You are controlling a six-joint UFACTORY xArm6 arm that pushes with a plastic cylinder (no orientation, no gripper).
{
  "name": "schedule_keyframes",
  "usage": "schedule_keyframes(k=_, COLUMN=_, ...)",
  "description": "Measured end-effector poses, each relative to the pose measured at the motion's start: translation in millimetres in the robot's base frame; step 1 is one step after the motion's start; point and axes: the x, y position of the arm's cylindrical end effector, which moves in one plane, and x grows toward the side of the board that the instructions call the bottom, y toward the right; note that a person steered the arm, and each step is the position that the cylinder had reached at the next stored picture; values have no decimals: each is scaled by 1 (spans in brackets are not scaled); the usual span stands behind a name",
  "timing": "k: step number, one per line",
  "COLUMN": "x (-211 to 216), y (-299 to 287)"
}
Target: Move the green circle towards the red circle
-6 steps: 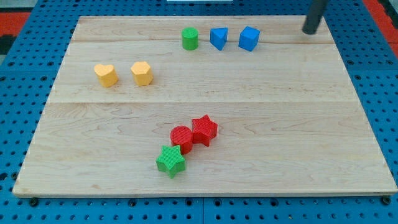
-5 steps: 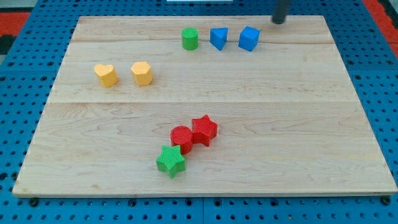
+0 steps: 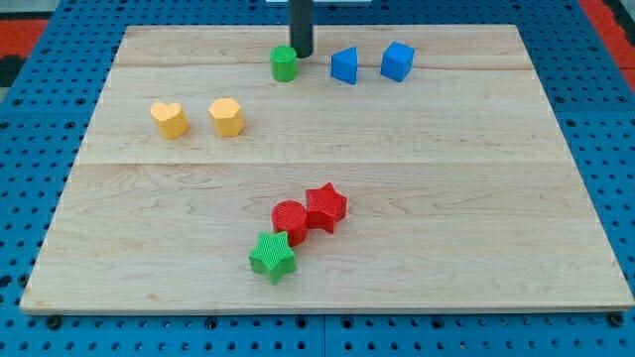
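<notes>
Jaws you won't find on this rod: my tip [image 3: 301,55] touches the green circle [image 3: 284,64] at its upper right, well above the red circle [image 3: 290,218].

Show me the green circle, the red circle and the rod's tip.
green circle [image 3: 284,63]: camera view, its top face.
red circle [image 3: 289,216]: camera view, its top face.
my tip [image 3: 301,54]: camera view, the rod's very end.
</notes>
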Motion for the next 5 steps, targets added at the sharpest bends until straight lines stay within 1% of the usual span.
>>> schedule_keyframes(k=1, x=-9, y=-32)
schedule_keyframes(k=2, x=20, y=-35)
schedule_keyframes(k=3, x=82, y=4)
schedule_keyframes(k=4, x=90, y=14)
schedule_keyframes(k=5, x=154, y=21)
